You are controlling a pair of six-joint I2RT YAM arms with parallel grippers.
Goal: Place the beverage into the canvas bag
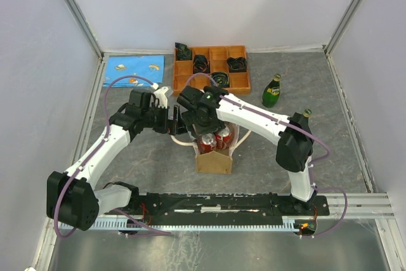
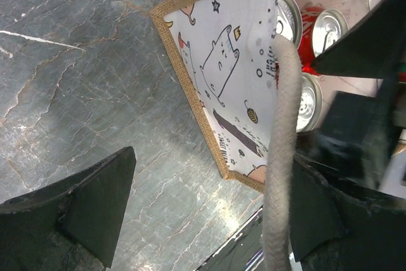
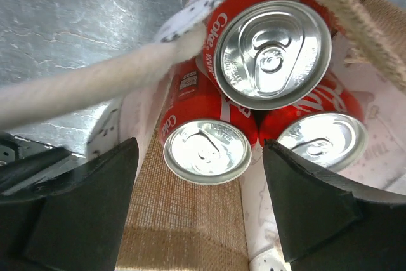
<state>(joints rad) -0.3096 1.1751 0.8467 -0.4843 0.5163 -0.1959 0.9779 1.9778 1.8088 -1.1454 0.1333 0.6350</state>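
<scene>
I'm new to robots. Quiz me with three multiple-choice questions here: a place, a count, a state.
1. Where does the green bottle stand? A on the table, right of the orange tray; B inside that tray; C in a gripper.
2. How many red cans show inside the canvas bag? A one; B three; C five.
3. The right gripper is: A open; B shut on a can; C shut on a rope.
Answers: 1 A, it stands upright beside the tray. 2 B, the right wrist view shows three silver tops. 3 A, its fingers stand wide apart.
</scene>
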